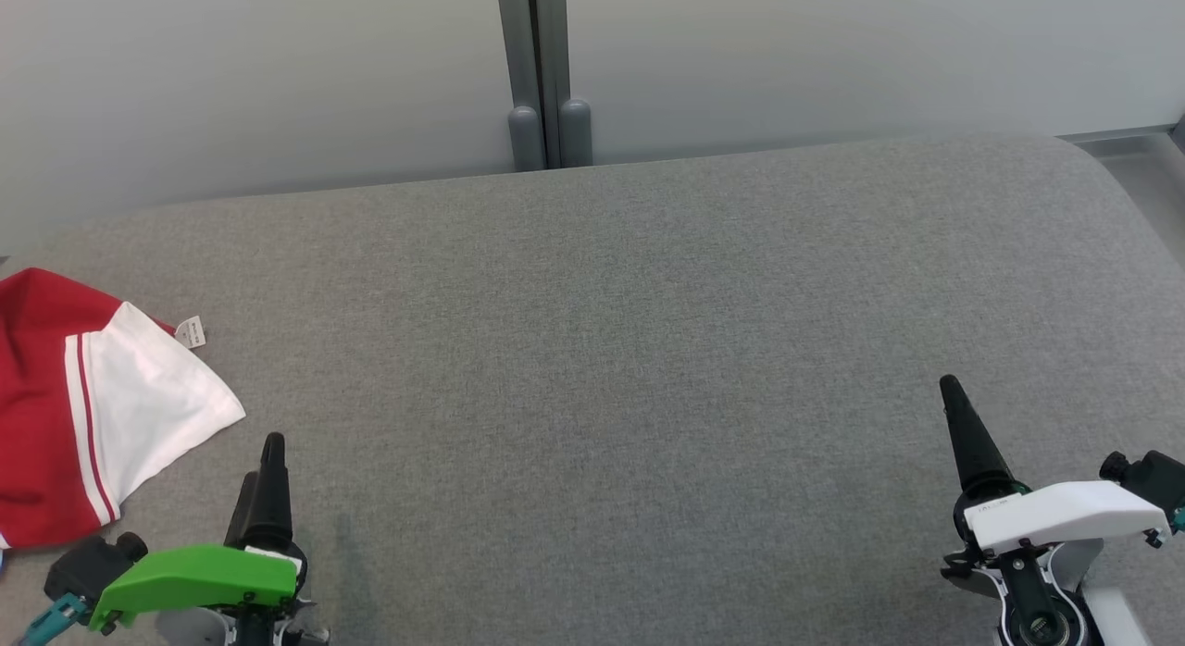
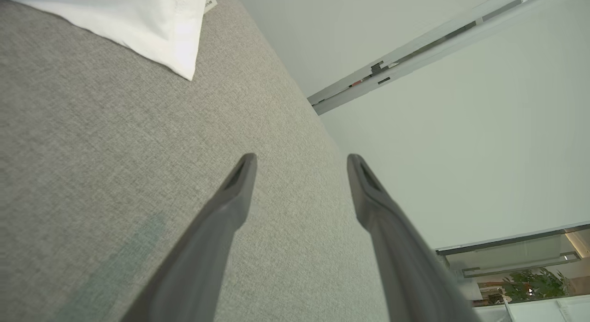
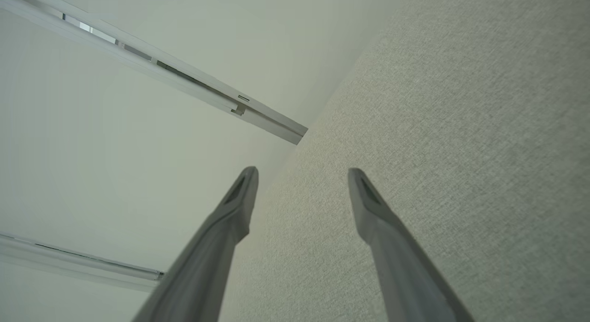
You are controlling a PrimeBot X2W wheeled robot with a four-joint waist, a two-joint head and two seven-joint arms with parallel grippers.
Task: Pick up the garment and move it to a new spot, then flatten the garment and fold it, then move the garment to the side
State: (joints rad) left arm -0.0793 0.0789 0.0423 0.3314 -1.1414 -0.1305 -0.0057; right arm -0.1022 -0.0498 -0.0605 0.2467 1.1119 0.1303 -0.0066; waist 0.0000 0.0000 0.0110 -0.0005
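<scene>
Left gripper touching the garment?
Apart. The left wrist view shows the left gripper open, with bare grey surface between its fingers and the garment's white corner.

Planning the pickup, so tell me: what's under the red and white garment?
The garment lies on the grey fabric surface. It covers that patch, so anything tucked beneath cannot be seen.

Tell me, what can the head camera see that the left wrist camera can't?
Head view extra: the red side of the red-and-white cloth garment, and the right gripper. Left wrist view extra: a leafy green plant behind glass. Both: the garment's white corner, the grey fabric surface, the open left gripper.
</scene>
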